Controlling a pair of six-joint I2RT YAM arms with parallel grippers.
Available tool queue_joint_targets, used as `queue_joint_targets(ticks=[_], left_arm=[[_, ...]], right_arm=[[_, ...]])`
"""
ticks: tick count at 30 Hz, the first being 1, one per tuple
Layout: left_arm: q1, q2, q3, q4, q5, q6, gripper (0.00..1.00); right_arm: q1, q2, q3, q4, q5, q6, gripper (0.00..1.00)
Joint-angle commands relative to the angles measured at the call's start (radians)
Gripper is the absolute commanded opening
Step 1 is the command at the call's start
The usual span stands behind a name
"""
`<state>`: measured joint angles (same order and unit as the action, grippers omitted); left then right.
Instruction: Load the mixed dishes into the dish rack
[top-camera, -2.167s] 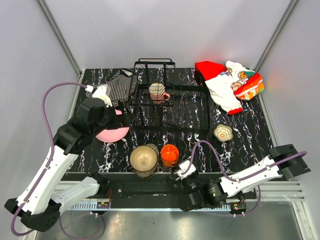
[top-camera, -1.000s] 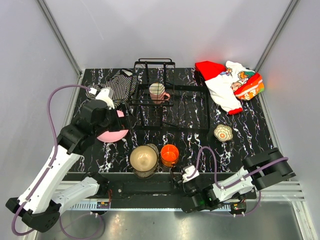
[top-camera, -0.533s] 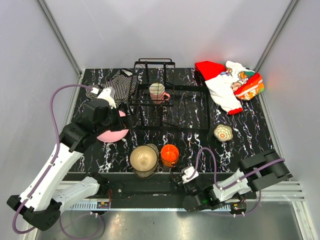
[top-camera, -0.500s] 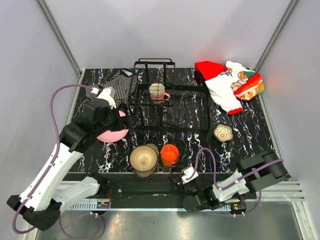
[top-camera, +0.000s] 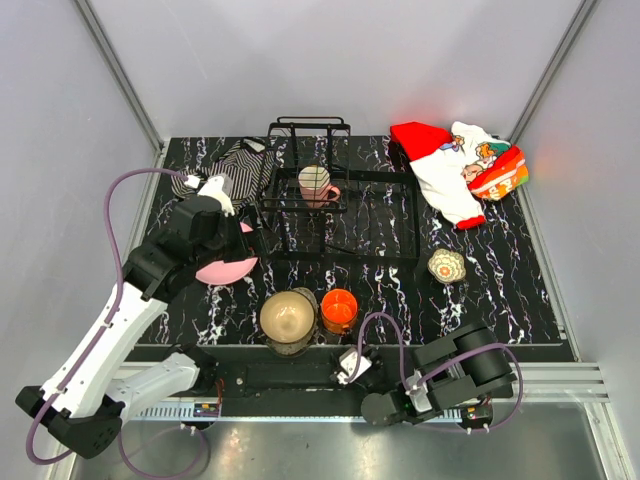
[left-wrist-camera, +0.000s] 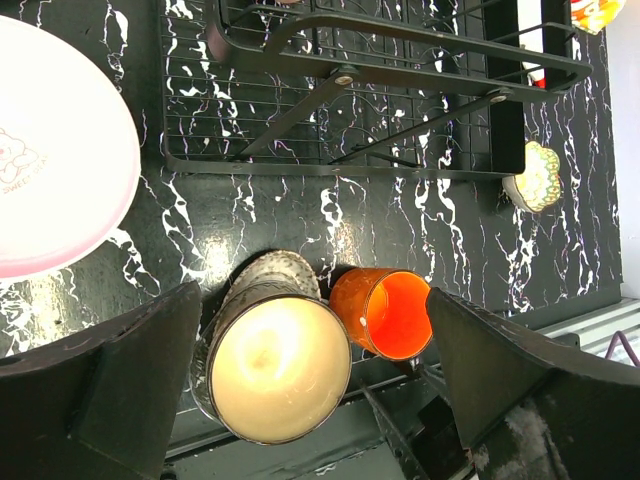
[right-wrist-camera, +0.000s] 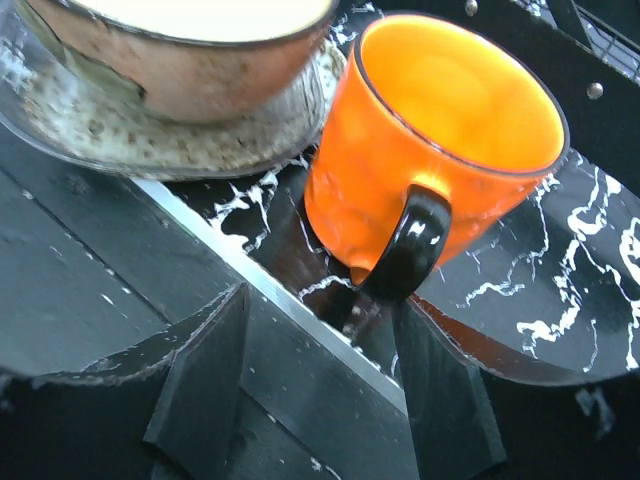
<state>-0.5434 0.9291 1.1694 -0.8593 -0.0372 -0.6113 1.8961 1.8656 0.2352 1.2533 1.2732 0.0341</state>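
The black wire dish rack (top-camera: 385, 215) stands mid-table with a cream-pink mug (top-camera: 316, 185) in its raised end. A pink plate (top-camera: 225, 266) lies left of it, partly under my left gripper (top-camera: 238, 240), which hovers open and empty. In the left wrist view my left gripper (left-wrist-camera: 312, 300) frames the brownish bowl (left-wrist-camera: 275, 370), the tan-gold plate (left-wrist-camera: 262, 272) under it, and the orange cup (left-wrist-camera: 390, 312). My right gripper (right-wrist-camera: 320, 300) is open, low at the table's near edge, just short of the orange cup's (right-wrist-camera: 440, 130) black handle (right-wrist-camera: 410, 245). The floral cup (top-camera: 446, 265) stands right of the rack.
A striped cloth (top-camera: 235, 168) lies at the back left and a red-white printed cloth (top-camera: 455, 170) at the back right. The right arm (top-camera: 455, 375) is folded along the metal front rail (right-wrist-camera: 260, 290). Grey walls close in the table on three sides.
The right arm has lowered its gripper at the near edge, bringing it just short of the orange cup's handle. The left arm has barely moved over the pink plate.
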Motion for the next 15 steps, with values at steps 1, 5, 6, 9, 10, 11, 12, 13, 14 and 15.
queue_joint_targets(ticks=[1,5,6,9,10,11,12,13,14,15], left_arm=[[0.003,-0.019,0.023,0.042,0.01,-0.011,0.99],[0.003,-0.006,0.022,0.043,0.016,-0.013,0.99],[0.003,-0.001,0.029,0.043,0.02,-0.013,0.99],[0.003,0.01,0.039,0.043,0.025,-0.011,0.99],[0.003,0.011,0.041,0.043,0.025,-0.01,0.99],[0.003,0.013,0.044,0.043,0.025,-0.008,0.99],[0.003,0.011,0.044,0.043,0.025,-0.007,0.99],[0.003,0.01,0.042,0.043,0.023,-0.007,0.99],[0.003,0.007,0.039,0.042,0.023,-0.007,0.99],[0.003,0.007,0.038,0.043,0.022,-0.008,0.99]], right_arm=[[-0.014,-0.037,0.006,0.305,0.017,-0.071,0.66],[-0.035,-0.082,-0.033,0.304,0.017,-0.054,0.66],[-0.043,-0.088,-0.046,0.304,0.018,-0.05,0.66],[-0.074,-0.117,-0.065,0.304,0.002,-0.045,0.66],[-0.087,-0.129,-0.069,0.304,-0.005,-0.045,0.66],[-0.095,-0.132,-0.07,0.304,-0.021,-0.043,0.66],[-0.1,-0.134,-0.07,0.304,-0.028,-0.042,0.66],[-0.112,-0.132,-0.068,0.304,-0.032,-0.042,0.65],[-0.117,-0.132,-0.066,0.304,-0.043,-0.042,0.64],[-0.123,-0.131,-0.066,0.304,-0.046,-0.04,0.63]])
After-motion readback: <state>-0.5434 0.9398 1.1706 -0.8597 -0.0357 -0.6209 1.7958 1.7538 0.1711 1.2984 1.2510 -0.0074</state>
